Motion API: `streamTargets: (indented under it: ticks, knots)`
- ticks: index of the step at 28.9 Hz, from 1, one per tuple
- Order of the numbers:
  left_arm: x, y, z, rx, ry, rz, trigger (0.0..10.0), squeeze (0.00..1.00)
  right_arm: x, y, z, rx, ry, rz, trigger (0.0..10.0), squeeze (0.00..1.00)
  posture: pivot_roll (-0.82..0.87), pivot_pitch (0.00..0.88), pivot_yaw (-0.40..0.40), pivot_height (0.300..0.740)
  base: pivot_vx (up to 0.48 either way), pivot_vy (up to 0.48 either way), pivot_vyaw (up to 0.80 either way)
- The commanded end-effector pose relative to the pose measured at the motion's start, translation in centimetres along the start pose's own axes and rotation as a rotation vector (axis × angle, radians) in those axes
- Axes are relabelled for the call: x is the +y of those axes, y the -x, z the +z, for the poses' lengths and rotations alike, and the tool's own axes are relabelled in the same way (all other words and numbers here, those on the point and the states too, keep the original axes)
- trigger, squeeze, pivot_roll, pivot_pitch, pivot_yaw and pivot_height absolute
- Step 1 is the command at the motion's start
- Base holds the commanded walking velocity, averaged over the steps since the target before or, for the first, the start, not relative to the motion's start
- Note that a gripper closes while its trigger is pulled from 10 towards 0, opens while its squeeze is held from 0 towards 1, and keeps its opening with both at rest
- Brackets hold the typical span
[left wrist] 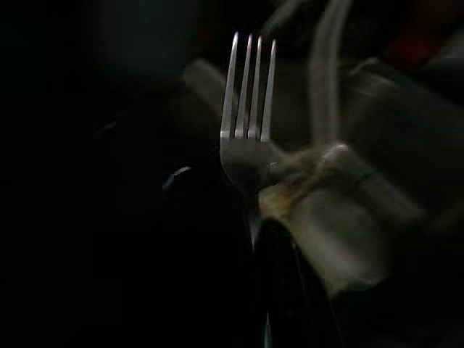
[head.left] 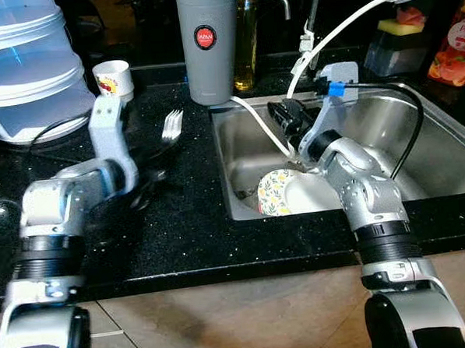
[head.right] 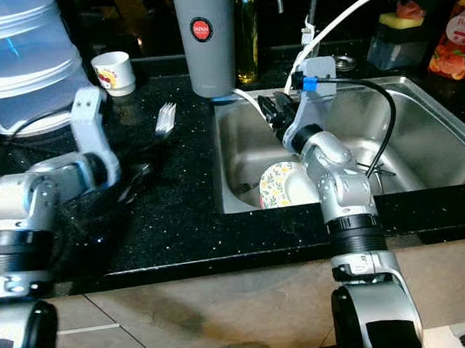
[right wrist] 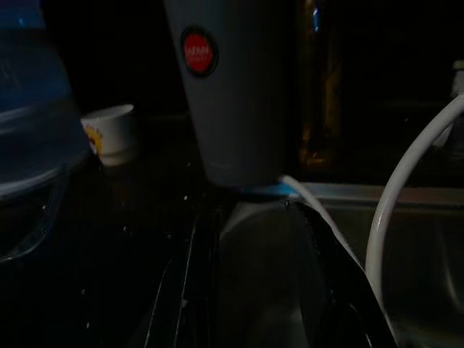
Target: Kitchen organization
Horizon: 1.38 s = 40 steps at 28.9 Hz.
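1. The landmark here is the stainless steel sink basin (head.left: 418, 141), sunk into a black speckled stone counter (head.left: 181, 231).
2. A silver four-tined metal fork (head.left: 171, 124) sits over the counter just left of the sink, tines pointing away from the robot. In the left wrist view it stands straight out past the dark fingers, its handle running down between them, so I judge the left gripper (head.left: 151, 174) is pinching the fork by its handle. That suits carrying cutlery away from the wet area.
3. The right gripper (head.left: 285, 115) hovers over the sink's back-left corner, above the basin. Its two black fingers stand apart with nothing between them in the right wrist view, likely ready to reach for the dishes.
4. Inside the sink, against its front wall, lies a round white plate with a yellow-and-green floral rim (head.left: 276, 193), partly hidden by the right arm. It probably waits for washing or putting away.
5. A tall grey cylindrical dispenser (head.left: 208, 43) stands on the counter at the sink's back-left corner. Its round red badge reads "JAPAN"; the smaller text beneath is too small to read.
6. A white flexible hose (head.left: 342, 24) arcs over the sink from the back and drops into the basin.
7. Left of the sink, further back, stands a small white cup with a printed pattern (head.left: 113, 77); its print is illegible.
8. At the far back-right of the sink, a red printed pouch (head.left: 453, 45) shows lettering beginning "Fr", cut off by the edge.
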State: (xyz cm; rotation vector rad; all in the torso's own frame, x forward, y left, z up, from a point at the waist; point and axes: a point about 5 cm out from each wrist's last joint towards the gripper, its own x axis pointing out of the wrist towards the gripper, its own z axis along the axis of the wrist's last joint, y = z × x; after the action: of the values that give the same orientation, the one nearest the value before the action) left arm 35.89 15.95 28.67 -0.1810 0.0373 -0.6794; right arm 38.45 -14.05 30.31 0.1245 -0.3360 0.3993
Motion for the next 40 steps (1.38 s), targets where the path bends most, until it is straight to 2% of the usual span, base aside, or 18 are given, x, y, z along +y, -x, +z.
streamTargets:
  ticks: [1,3,5,6,7,8,9,13,16,18,19,21,23,28,32,34,38,40]
  knots:
    - [-1.2,0.5,1.4,-0.123,-0.008,-0.118,0.0,0.0,-0.4,-0.1,0.6,-0.029,-0.034,-0.026,10.0,0.0,0.06,0.124,0.06,0.74,0.0,0.0,0.0]
    - [-1.5,0.5,1.8,-0.123,-0.003,-0.127,0.0,0.0,-0.6,-0.1,0.9,-0.038,-0.041,-0.038,10.0,0.0,0.06,0.125,0.061,0.74,0.0,0.0,0.0]
    - [0.2,0.5,1.4,-0.045,-0.068,0.034,0.0,0.0,-0.7,-0.1,1.0,-0.042,-0.045,-0.047,10.0,0.0,0.06,0.126,0.06,0.74,0.0,0.0,0.0]
    - [2.3,0.8,1.1,0.007,-0.105,0.223,0.0,0.0,-0.8,-0.1,1.0,-0.042,-0.049,-0.051,10.0,0.0,0.06,0.128,0.06,0.74,0.0,0.0,0.0]
    - [2.3,0.8,1.1,0.007,-0.105,0.223,0.0,0.0,-0.8,-0.1,1.0,-0.042,-0.049,-0.051,10.0,0.0,0.06,0.128,0.06,0.74,0.0,0.0,0.0]
    - [3.6,1.2,1.1,0.023,-0.123,0.335,0.0,0.0,-0.8,0.0,0.9,-0.042,-0.051,-0.051,10.0,0.0,0.06,0.128,0.06,0.74,0.0,0.0,0.0]
    - [3.6,1.2,1.1,0.023,-0.123,0.335,0.0,0.0,-0.8,0.0,0.9,-0.042,-0.051,-0.051,10.0,0.0,0.06,0.128,0.06,0.74,0.0,0.0,0.0]
    - [8.1,4.1,1.5,0.08,-0.249,0.676,0.0,0.0,-0.6,0.0,0.6,-0.029,-0.055,-0.041,10.0,0.0,0.07,0.132,0.058,0.74,0.0,0.0,0.0]
    - [9.3,5.3,1.5,0.118,-0.253,0.76,0.0,0.0,-0.4,-0.1,0.6,-0.027,-0.059,-0.033,10.0,0.0,0.07,0.132,0.058,0.74,0.0,0.0,0.0]
    - [10.1,6.1,1.5,0.122,-0.156,0.792,0.0,0.0,-0.3,-0.1,0.6,-0.025,-0.06,-0.024,10.0,0.0,0.07,0.132,0.058,0.74,0.0,0.0,0.0]
    - [10.1,6.1,1.5,0.122,-0.156,0.792,0.0,0.0,-0.3,-0.1,0.6,-0.025,-0.06,-0.024,10.0,0.0,0.07,0.132,0.058,0.74,0.0,0.0,0.0]
    - [10.9,6.6,1.3,0.072,-0.008,0.822,0.0,0.0,-0.2,-0.1,0.6,-0.023,-0.061,-0.018,10.0,0.0,0.07,0.132,0.058,0.74,0.0,0.0,0.0]
    - [11.3,6.8,1.3,0.052,0.039,0.84,0.0,0.0,-0.2,-0.1,0.6,-0.022,-0.061,-0.016,10.0,0.0,0.07,0.132,0.058,0.74,0.0,0.0,0.0]
    - [12.7,7.5,0.2,-0.035,0.307,0.884,0.0,0.0,-0.2,-0.1,0.5,-0.015,-0.062,-0.004,10.0,0.0,0.06,0.134,0.057,0.74,0.0,0.0,0.0]
    - [12.8,7.3,-0.3,-0.06,0.413,0.859,0.0,0.0,-0.1,-0.1,0.6,-0.016,-0.064,0.0,10.0,0.0,0.06,0.135,0.056,0.74,0.0,0.0,0.0]
    - [12.3,6.4,-0.7,-0.066,0.514,0.783,0.0,0.0,-0.1,-0.2,0.7,-0.017,-0.066,0.004,10.0,0.0,0.06,0.135,0.054,0.74,0.0,0.0,0.0]
    - [10.6,3.9,-1.2,-0.043,0.635,0.616,0.0,0.0,-0.1,-0.3,0.9,-0.023,-0.076,0.007,10.0,0.0,0.06,0.135,0.054,0.74,0.0,0.0,0.0]
    - [10.2,3.4,-1.2,-0.048,0.677,0.592,0.0,0.0,-0.1,-0.3,0.9,-0.024,-0.08,0.007,10.0,0.0,0.06,0.135,0.054,0.74,0.0,0.0,0.0]
